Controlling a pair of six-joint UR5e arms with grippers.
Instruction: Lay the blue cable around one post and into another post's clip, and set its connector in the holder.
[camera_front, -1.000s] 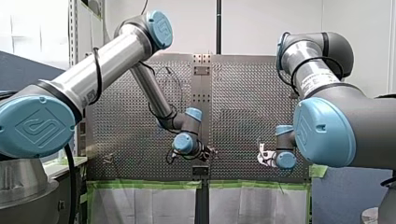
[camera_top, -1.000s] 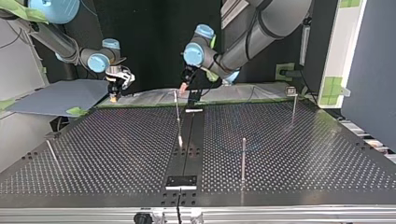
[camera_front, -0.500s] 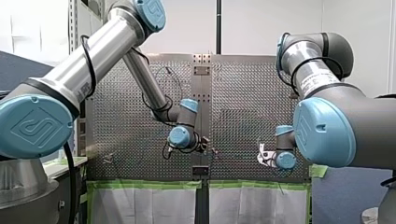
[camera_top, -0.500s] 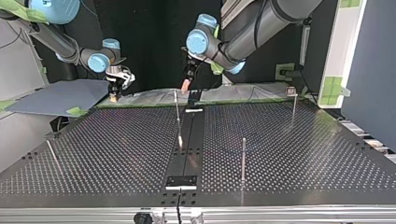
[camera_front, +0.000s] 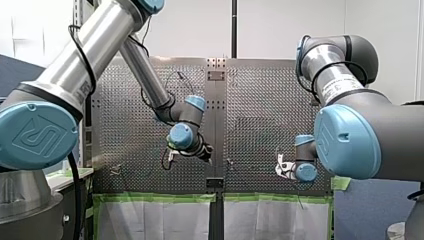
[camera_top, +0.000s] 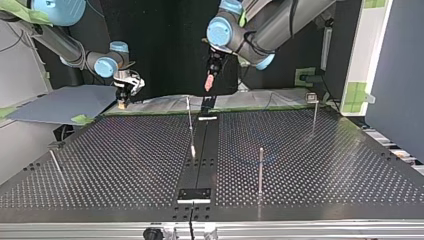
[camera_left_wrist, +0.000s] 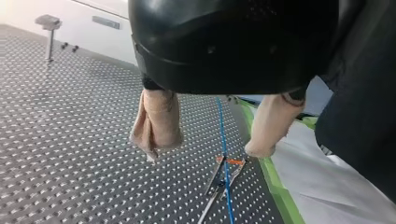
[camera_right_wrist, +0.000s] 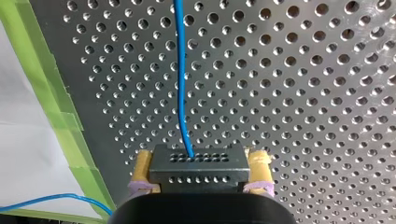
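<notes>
my left gripper (camera_left_wrist: 205, 150) hangs above the perforated tabletop (camera_top: 125, 165) with its jaws spread, the 2 beige padded fingers (camera_left_wrist: 156, 121) apart and nothing between them. the blue cable (camera_left_wrist: 221, 122) runs raised above the tabletop below that gap, closer to 1 finger than to the other. its long axis runs straight away from the wrist, across the line along which the jaws would close. just below the jaws it passes through a thin metal clip (camera_left_wrist: 224, 173) with an orange tip. the coming move, as i judge it, turns on this: the cable is beneath the left jaws, not between them, so they would have to come down astride it to take it.

a bare upright post (camera_top: 260, 170) stands well apart from both grippers. whether the cable goes round it i cannot tell.

my right gripper (camera_right_wrist: 201, 176) sits near the green tape (camera_right_wrist: 56, 107) at the tabletop's edge, its yellow pads (camera_right_wrist: 142, 170) pinching the black connector (camera_right_wrist: 198, 161) from both sides. the cable leaves the connector's face as 1 thin, smooth blue strand and runs ahead over the holes with a slight bend. the right arm has the end, and the left is nearer the free run.
</notes>
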